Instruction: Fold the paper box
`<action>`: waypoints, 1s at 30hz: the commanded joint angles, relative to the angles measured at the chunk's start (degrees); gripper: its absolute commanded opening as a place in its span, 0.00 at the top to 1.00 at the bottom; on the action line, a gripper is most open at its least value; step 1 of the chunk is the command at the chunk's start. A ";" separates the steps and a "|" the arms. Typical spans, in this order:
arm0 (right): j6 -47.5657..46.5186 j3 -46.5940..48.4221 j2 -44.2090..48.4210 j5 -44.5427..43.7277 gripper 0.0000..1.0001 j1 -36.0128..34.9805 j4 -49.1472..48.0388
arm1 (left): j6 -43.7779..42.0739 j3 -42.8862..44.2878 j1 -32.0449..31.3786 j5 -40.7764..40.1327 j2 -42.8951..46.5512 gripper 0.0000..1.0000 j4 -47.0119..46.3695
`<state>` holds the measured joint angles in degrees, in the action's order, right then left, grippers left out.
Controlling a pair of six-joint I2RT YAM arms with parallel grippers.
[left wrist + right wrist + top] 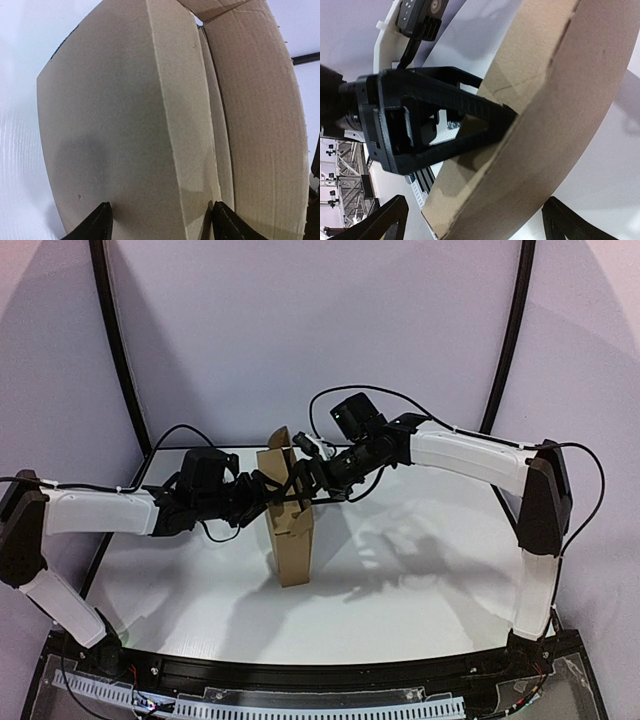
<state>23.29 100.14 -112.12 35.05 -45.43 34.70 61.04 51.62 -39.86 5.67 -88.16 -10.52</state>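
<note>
Since the left hand (266, 494) straddles doubled panels of the box (293, 540), though whether it pinches them I cannot tell, it should squeeze squarely over the crease while the right hand (302, 474), spread wide and released, steadies the top. The plain brown box stands on edge, half folded, in the middle of the desk (420, 580).

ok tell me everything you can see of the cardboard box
The paper box is plain brown corrugated cardboard, partly folded into a tall, narrow stack of panels standing on end near the middle of the white table. Creases and raw cut edges show, with a flap bent over at the top. The left gripper straddles its layered panels, one finger against a face; whether it grips is unclear. The open right gripper brackets it from the other side.
</note>
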 commanded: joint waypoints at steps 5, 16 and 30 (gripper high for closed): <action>2.45 2.20 -2.47 -0.50 0.06 -1.81 -5.87 | 3.69 1.67 -4.14 -4.54 0.62 0.33 4.54; 2.00 1.80 -1.58 -4.68 0.06 -2.58 -6.44 | 8.84 1.94 -6.02 -11.09 0.51 0.41 5.65; -9.90 2.38 0.31 -8.52 0.02 -0.15 1.06 | 8.76 -2.77 -6.02 -10.12 1.72 0.37 -4.41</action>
<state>17.65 102.76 -113.78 33.30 -46.24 35.00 68.86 51.55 -44.58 -6.68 -88.05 -10.96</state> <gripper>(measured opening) 0.977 0.620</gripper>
